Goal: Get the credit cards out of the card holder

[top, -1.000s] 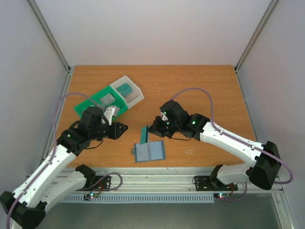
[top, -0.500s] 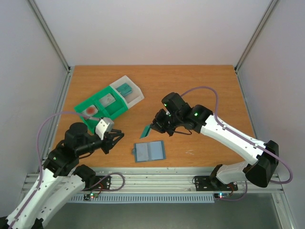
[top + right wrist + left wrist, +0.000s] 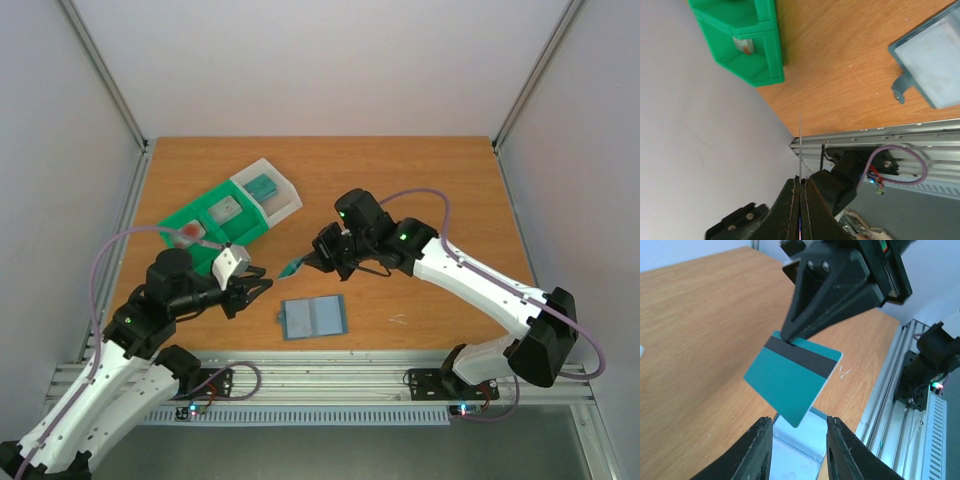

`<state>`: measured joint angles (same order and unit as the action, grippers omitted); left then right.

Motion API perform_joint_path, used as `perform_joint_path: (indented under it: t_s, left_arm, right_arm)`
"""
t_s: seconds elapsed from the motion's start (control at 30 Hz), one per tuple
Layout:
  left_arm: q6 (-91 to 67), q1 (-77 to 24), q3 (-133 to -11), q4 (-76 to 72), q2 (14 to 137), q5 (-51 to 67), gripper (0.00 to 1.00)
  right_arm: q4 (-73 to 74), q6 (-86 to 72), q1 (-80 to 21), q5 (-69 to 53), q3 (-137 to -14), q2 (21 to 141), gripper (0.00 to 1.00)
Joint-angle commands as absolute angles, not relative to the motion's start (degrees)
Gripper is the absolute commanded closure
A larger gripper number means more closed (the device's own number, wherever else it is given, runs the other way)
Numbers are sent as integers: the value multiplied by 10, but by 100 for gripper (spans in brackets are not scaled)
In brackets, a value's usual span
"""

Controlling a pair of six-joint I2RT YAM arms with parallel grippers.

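Observation:
The blue-grey card holder [image 3: 313, 317] lies open and flat on the table near the front edge. Above and left of it hangs a teal credit card [image 3: 291, 268] with a dark stripe [image 3: 800, 356]. My right gripper [image 3: 305, 262] is shut on the card's top edge. The right wrist view shows the card edge-on [image 3: 800, 145] as a thin line sticking out of the gripper [image 3: 800, 181]. My left gripper [image 3: 258, 283] faces the card from the left. It stands open [image 3: 799, 440], and the card's lower corner hangs just ahead of its fingertips [image 3: 760, 440] without touching them.
A green tray [image 3: 205, 225] with a white bin [image 3: 272, 190] stands at the back left, with small items in its compartments. The table's metal front rail [image 3: 330, 375] runs just below the card holder. Grey walls close in both sides.
The right gripper has lifted the teal card a little higher. The left arm came away from the tray, turned toward the card, and its jaws have widened a little.

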<state>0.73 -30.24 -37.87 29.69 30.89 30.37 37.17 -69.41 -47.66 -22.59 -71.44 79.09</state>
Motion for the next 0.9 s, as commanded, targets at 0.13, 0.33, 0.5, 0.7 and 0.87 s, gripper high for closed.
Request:
perform_joint_path:
  t_s: [0.13,0.33,0.5,0.7,0.87]
  left_arm:
    - [44,-305,-368,249,339,329,68]
    - [61,-305,-368,258,348,321,71]
    - [69,-305,-369,260,348,311,79]
    - [83,-305,-370,270,350,301,82]
    - [92,-305,-366,258,354,320,72]
  right_arm:
    - [310,-741,-472,-269,-720,819,99]
    - [311,-742,-472,-263,-717,817,99]
    - [305,-743,-472,-271,-716,822,99]
    - [308,-747,-472,-272,-711,819,99]
    - [309,-751,-472,-273,-711,821,99]
